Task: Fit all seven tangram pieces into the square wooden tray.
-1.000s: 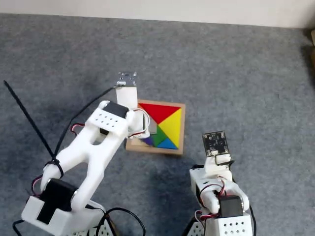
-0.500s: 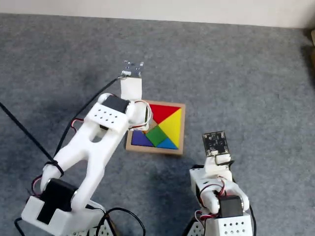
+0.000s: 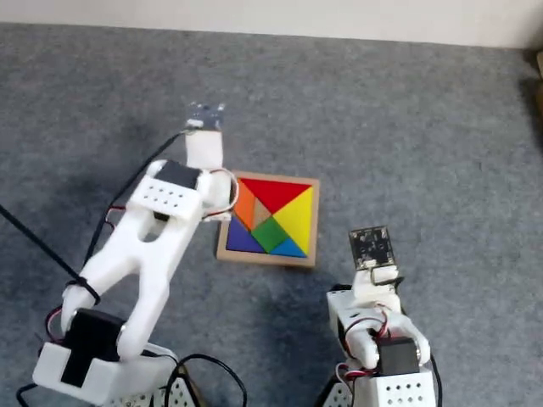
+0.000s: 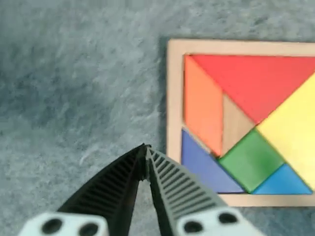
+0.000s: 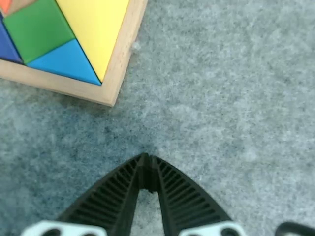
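Grey carpeted counter (image 3: pixel 407 119), two arms, and the tray (image 3: pixel 316 220) near the close of filling.
Nearest, the right tool (image 5: pixel 146 160) hangs over bare counter just off a tray corner, its jaws pressed together and holding nothing. Beyond it the tray lies flat, slightly turned; being square, it has no long axis. Coloured pieces (image 3: pixel 297 219) sit flush inside. A tan triangle (image 4: pixel 235 123) between orange and green may be a seventh piece or bare floor; which, cannot be told. Farthest, the left tool (image 4: pixel 145 150) hovers beside the rim on the orange side, likewise closed and empty. Filling appears finished or one small triangle short; the next move calls for checking that spot.
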Robot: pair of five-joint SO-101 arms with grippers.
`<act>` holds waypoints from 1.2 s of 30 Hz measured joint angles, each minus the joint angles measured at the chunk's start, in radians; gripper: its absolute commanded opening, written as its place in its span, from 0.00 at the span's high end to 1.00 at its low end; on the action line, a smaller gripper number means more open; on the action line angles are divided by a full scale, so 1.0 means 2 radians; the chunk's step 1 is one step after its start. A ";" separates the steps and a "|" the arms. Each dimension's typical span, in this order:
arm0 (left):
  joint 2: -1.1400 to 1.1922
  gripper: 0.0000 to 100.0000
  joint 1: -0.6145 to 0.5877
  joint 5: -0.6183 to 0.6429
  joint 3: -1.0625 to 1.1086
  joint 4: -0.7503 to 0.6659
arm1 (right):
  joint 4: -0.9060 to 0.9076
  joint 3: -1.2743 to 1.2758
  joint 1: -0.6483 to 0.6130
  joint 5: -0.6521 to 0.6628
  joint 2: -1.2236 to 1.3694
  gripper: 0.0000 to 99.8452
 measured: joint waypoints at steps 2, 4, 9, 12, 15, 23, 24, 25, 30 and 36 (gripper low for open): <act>0.000 0.99 -0.008 -0.001 0.009 -0.002 | 0.000 0.000 0.000 0.000 0.000 0.99; 0.000 1.00 -0.008 -0.001 0.018 -0.005 | 0.000 0.000 0.000 0.000 0.000 0.99; -0.046 1.00 -0.008 -0.002 0.081 -0.057 | 0.000 0.000 0.000 0.000 0.000 0.99; -0.110 1.00 -0.008 -0.003 0.132 -0.093 | 0.000 0.000 0.000 0.000 0.000 0.99; -0.164 1.00 -0.019 -0.003 0.172 -0.114 | 0.000 0.000 0.000 0.000 0.000 0.99; -0.249 1.00 -0.031 -0.003 0.224 -0.120 | 0.000 0.000 0.000 0.000 0.000 0.99; -0.262 1.00 -0.031 -0.005 0.231 -0.120 | 0.000 0.000 0.000 0.000 0.000 0.99; -0.272 1.00 -0.032 -0.004 0.237 -0.120 | 0.000 0.000 0.000 0.000 0.000 0.99; -0.341 1.00 -0.031 -0.003 0.284 -0.138 | 0.000 0.000 0.000 0.000 0.000 0.99; -0.410 1.00 -0.031 -0.005 0.381 -0.253 | 0.000 0.000 0.000 0.000 0.000 0.99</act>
